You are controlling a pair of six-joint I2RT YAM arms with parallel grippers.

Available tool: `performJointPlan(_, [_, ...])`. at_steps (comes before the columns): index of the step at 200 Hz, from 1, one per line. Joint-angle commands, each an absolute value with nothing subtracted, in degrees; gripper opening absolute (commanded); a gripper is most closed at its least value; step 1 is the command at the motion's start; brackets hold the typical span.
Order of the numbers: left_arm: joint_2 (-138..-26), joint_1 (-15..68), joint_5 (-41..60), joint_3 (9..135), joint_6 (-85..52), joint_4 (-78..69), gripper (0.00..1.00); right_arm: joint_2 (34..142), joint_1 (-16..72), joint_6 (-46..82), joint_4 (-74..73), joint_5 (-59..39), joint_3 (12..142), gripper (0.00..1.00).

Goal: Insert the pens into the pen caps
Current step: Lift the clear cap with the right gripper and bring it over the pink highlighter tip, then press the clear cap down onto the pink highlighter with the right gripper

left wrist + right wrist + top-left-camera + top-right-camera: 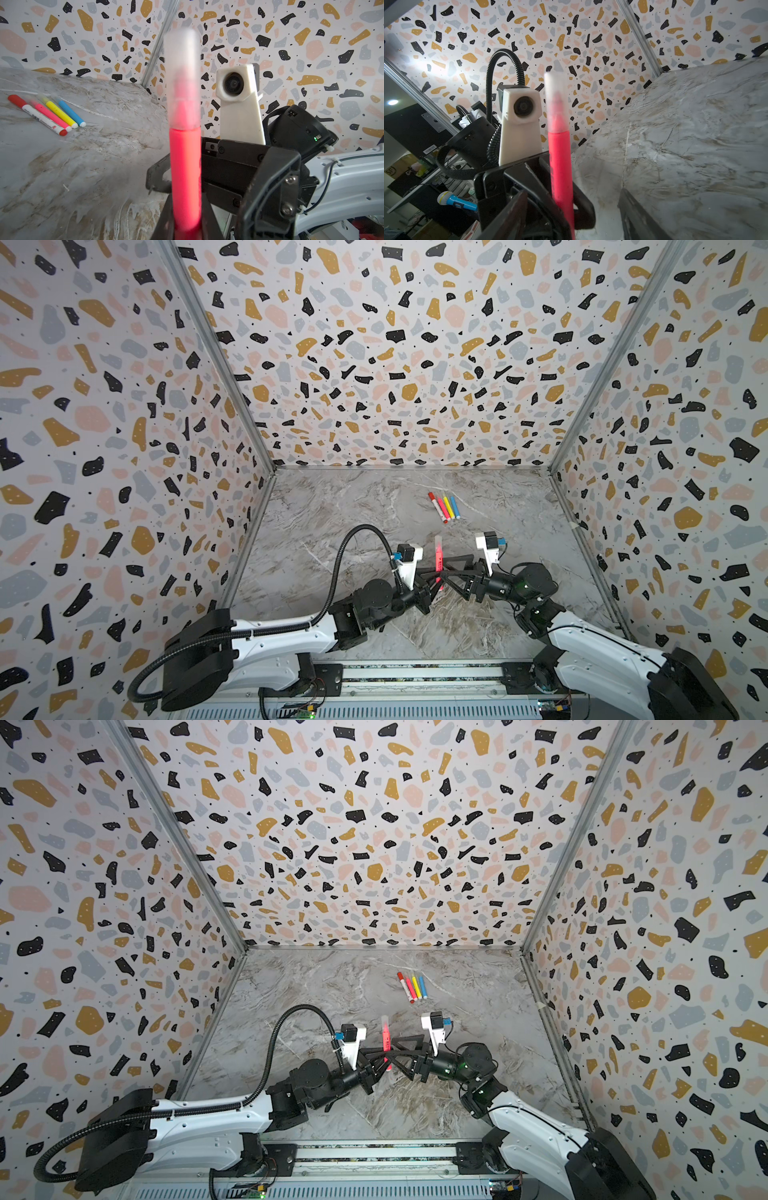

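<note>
Left gripper (187,228) is clamping the neon pink plastic marker with a frosted clear cap (185,166) upright, lower centre in both top views. Right gripper (572,192) is sitting with its jaws spread either side of it, not pinching.

Bright, even, diffuse light; soft shadows lie on the counter (332,510). Both top views bow the walls (104,406) at the edges. Wrist views blur the near pink pen (185,176); a lamp (392,102) glares.

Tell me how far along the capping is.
Done: four pens lie capped in a row. In hand: left tool grips the fifth, pink pen upright, clear cap on; right tool stands open around it. Remaining: probably just setting it down with the others.
</note>
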State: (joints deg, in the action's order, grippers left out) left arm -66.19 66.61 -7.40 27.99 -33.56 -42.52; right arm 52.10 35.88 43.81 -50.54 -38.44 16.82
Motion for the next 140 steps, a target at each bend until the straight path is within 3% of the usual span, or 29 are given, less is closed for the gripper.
performJointPlan(1, [-65.0, 66.5, -7.6, 27.8, -32.0, -45.2, 0.0, 49.1, 32.9, 37.2, -38.4, -39.4, 23.4, 0.7])
performJointPlan(56, [-63.7, 66.6, -6.9, 25.8, -31.9, -43.2, 0.01, 57.0, 29.1, 30.6, -24.5, -45.0, 39.0, 0.64])
performJointPlan(120, [-64.1, 66.7, -6.6, 26.0, -31.3, -41.6, 0.0, 62.4, 34.5, 27.7, -21.6, -44.8, 43.5, 0.51])
performJointPlan(140, [-64.0, 66.7, -6.7, 26.2, -31.2, -41.0, 0.0, 62.6, 35.2, 27.6, -21.6, -44.6, 43.0, 0.43])
